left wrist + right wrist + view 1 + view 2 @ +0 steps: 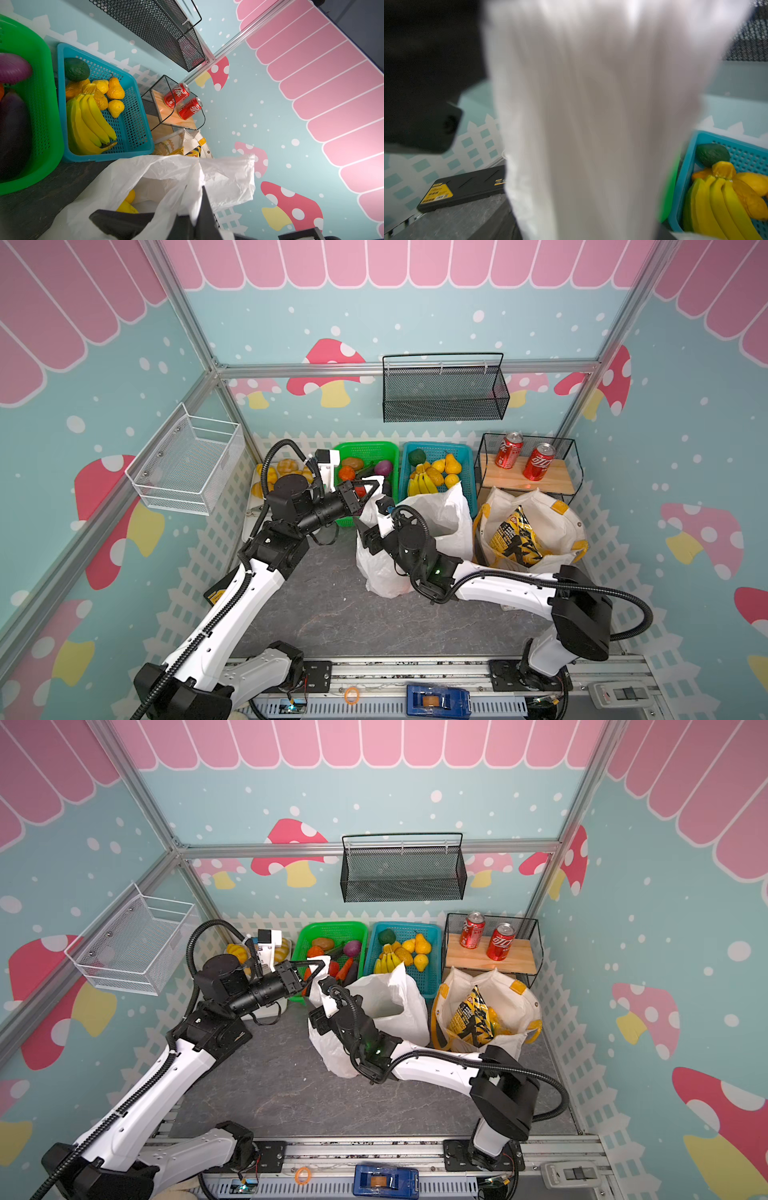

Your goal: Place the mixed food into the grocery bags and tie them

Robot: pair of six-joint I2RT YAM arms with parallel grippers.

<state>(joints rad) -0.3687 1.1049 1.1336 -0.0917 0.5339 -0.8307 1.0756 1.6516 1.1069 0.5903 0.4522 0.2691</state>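
The white plastic grocery bag (440, 522) (395, 998) stands mid-table with its mouth open. My left gripper (374, 485) (319, 966) is shut on one of its handle loops (193, 187) and holds it up over the green basket's front edge. Yellow toy fruit (127, 204) lies inside the bag. My right gripper (365, 533) (316, 1017) is pressed against the bag's left side. White plastic (591, 124) fills the right wrist view and hides its jaws. The cream tote (557, 518) (519, 1006) at right holds a yellow-and-black snack packet (515, 539) (473, 1017).
A blue basket (467, 472) with yellow pears, bananas and an avocado and a green basket (365, 446) of vegetables sit behind the bags. Two red cans (509, 450) stand on a wire shelf, bread rolls (286, 466) lie back left, and a black box (463, 187) is at the left.
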